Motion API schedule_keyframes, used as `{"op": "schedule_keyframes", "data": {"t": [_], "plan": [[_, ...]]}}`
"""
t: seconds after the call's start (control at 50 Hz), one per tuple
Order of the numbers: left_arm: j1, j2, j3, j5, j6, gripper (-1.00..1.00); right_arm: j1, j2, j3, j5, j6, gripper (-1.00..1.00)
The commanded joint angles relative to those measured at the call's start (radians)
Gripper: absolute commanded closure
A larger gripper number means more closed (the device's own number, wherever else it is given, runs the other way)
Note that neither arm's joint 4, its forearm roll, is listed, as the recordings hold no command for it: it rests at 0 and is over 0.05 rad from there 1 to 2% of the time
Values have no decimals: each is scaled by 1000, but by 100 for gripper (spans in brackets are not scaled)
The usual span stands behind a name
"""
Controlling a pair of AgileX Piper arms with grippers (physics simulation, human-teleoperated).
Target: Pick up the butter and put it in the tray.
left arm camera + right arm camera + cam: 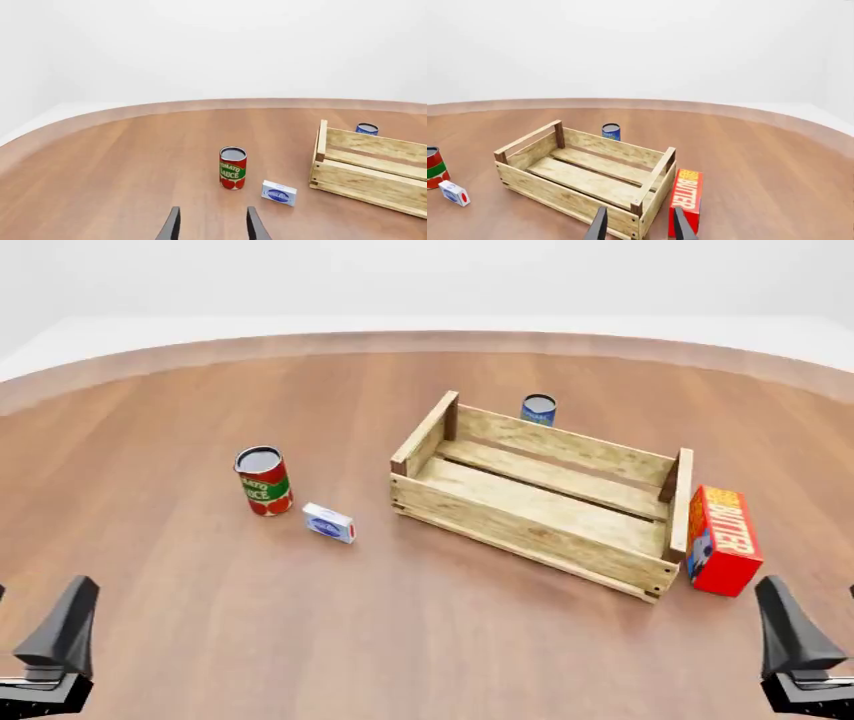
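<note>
- Butter carton (722, 537) lying at right of frame, touching the wooden tray's (534, 530) right end.
- Left hand (212, 227) and right hand (639, 226) low in frame, both open, empty.
- Tomato sauce can (263, 480) at left on tabletop (174, 430).

"BUTTER" on butter (722, 539); "TOMATO SAUCE" on red can (232, 168)

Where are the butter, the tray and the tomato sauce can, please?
butter (722, 534): front view, lettered top face.
tray (523, 533): front view, near slatted wall.
tomato sauce can (264, 486): front view, red label side.
</note>
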Motion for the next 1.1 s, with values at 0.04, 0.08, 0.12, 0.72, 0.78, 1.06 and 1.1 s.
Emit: {"op": "schedule_keyframes", "data": {"t": [0.04, 0.08, 0.12, 0.72, 0.78, 1.06, 1.1], "plan": [[0, 0, 0, 0, 0, -100, 5, 1, -1, 1, -10, -100], [0, 0, 0, 0, 0, -100, -1, 0, -1, 1, -9, -100], [0, 0, 0, 0, 0, -100, -1, 1, -1, 1, -11, -100], [0, 0, 0, 0, 0, -100, -89, 149, 1, -127, -51, -100], [0, 0, 0, 0, 0, -100, -94, 167, 2, -140, -52, -100], [0, 0, 0, 0, 0, -100, -126, 283, 2, -230, -50, -100], [0, 0, 0, 0, 0, -100, -132, 309, 2, -252, -52, -100]]}}
